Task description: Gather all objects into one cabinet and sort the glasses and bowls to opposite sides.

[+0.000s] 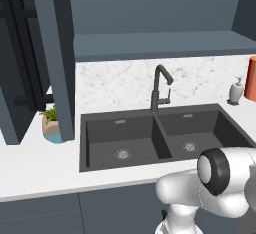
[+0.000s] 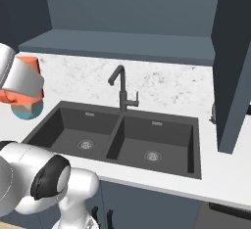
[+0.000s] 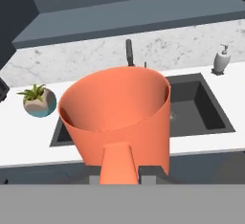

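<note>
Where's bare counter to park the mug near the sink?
The claw holds the mug. Free: the front counter strip before the sink, and the counter right of the basins. Crowded: the left corner with the plant pot by the open door, and the soap dispenser corner.

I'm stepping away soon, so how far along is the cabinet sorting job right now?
Nothing looks stored yet. In hand: the gripper carries a glossy orange mug in front of the dark double sink. The slate blue-grey cabinet door stands open. Left: placing this mug; the other pieces' whereabouts can't be told.
</note>
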